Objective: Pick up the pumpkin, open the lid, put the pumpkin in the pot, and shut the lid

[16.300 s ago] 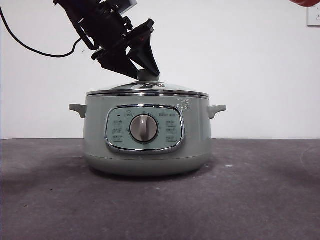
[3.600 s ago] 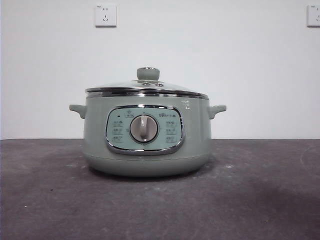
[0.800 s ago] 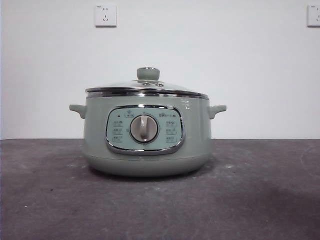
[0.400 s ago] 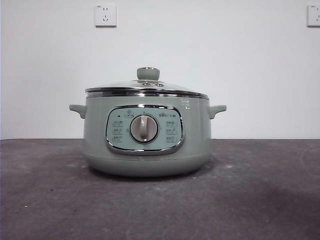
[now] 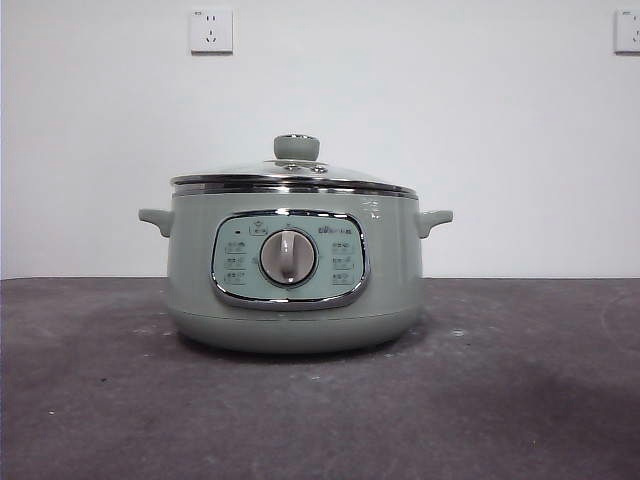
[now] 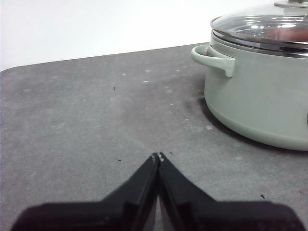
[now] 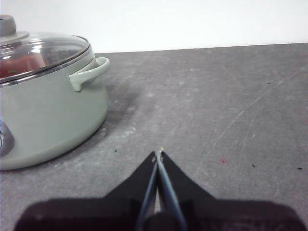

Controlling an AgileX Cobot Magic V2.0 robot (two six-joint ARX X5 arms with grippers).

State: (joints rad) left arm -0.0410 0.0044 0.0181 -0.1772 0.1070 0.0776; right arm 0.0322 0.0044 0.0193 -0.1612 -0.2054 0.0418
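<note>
The pale green pot stands at the table's middle with the glass lid seated on it, knob upright. Through the glass the pumpkin shows as an orange-red patch inside the pot in the right wrist view and in the left wrist view. My left gripper is shut and empty, low over the table well off the pot's handle. My right gripper is shut and empty on the pot's other side, away from its handle. Neither arm shows in the front view.
The dark grey table stretches around the pot. A white wall stands behind with a socket at upper left and another at the upper right corner.
Earlier a gripper held the lid's knob from above; it has left the view. Since then both grippers have moved lower and shut.
</note>
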